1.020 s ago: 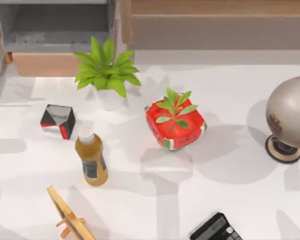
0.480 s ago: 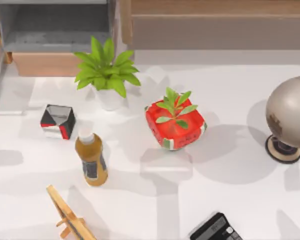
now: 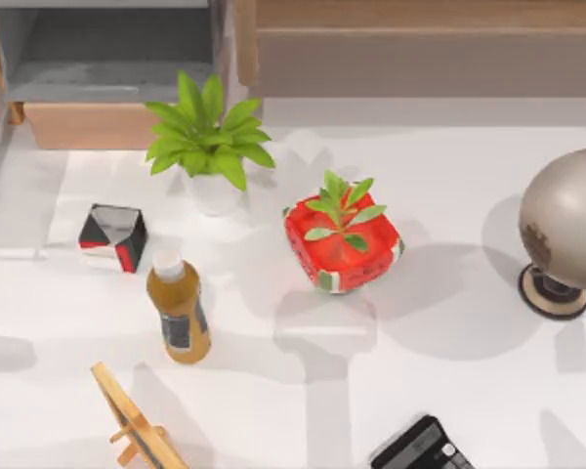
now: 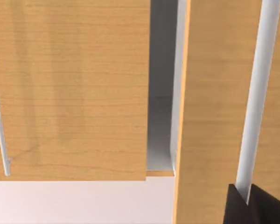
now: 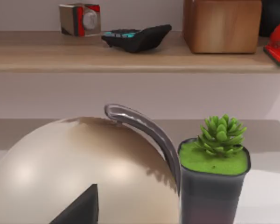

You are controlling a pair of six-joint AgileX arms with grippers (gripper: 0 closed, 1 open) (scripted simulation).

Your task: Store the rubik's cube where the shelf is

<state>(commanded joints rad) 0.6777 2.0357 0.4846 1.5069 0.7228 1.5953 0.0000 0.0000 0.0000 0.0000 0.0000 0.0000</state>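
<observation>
Light wood, tan top board, wide grey-brown front: that's the shelf [image 3: 420, 49], just one, along the back right in our top view. Where the rubik's cube sits, we cannot tell. From above we count two plants, the white-potted plant [image 3: 207, 137] and the red planter [image 3: 344, 244], plus one bottle [image 3: 179, 315] and one globe [image 3: 566, 220]. Our right wrist view adds a succulent [image 5: 215, 154] beside that globe, and the left wrist view brings wood panels [image 4: 70, 88] up close. Left gripper [image 4: 256, 205], right gripper [image 5: 77, 210]: released or clenched, we cannot tell.

White table [image 3: 449, 371] under soft-shadowed light, grey open-fronted compartment [image 3: 107, 59] at rear left.
</observation>
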